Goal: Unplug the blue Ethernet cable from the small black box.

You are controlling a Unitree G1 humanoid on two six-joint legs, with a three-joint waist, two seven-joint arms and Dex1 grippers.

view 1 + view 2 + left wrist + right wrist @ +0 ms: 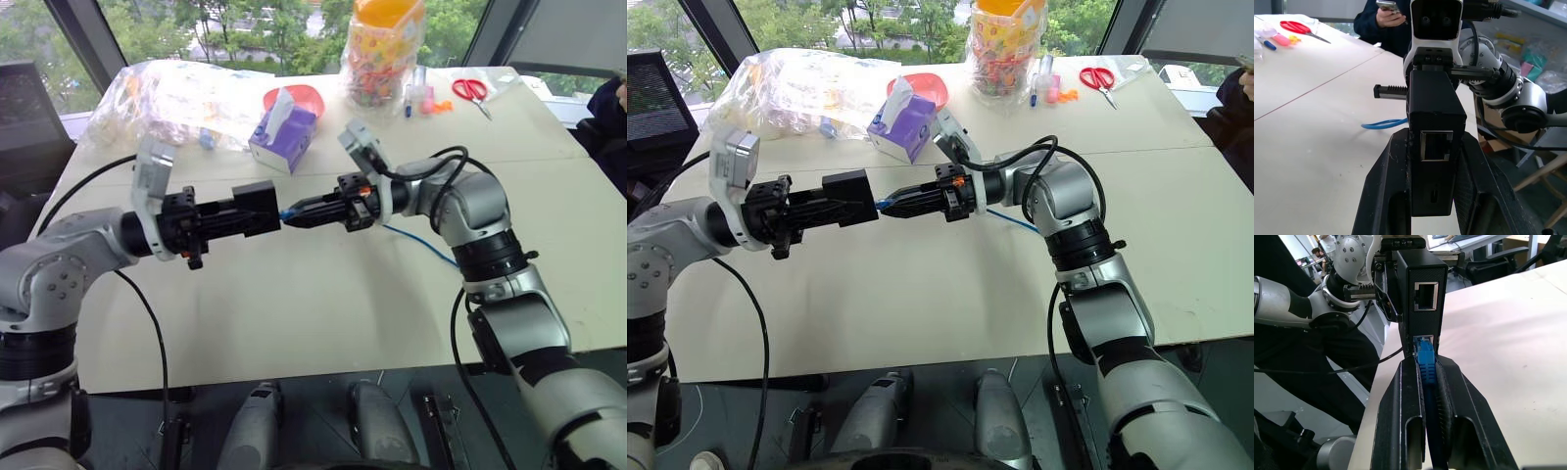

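While the blue Ethernet cable point(1426, 363) is still plugged into the small black box point(257, 208), the robot holds both above a white table point(323, 313), between its 2 arms. The left gripper point(223, 221) reaches in from the left, its 2 black fingers clamped on the sides of the box. The right gripper point(302, 211) comes from the right and meets it tip to tip; its fingers are pressed together around the cable's blue boot, just behind the plug. The right wrist view shows that plug seated in the lower of 2 ports, with the upper port empty. The rest of the cable trails back across the table behind the right arm. Both grips look set, so what remains is releasing the plug's latch and pulling it straight out of the port.
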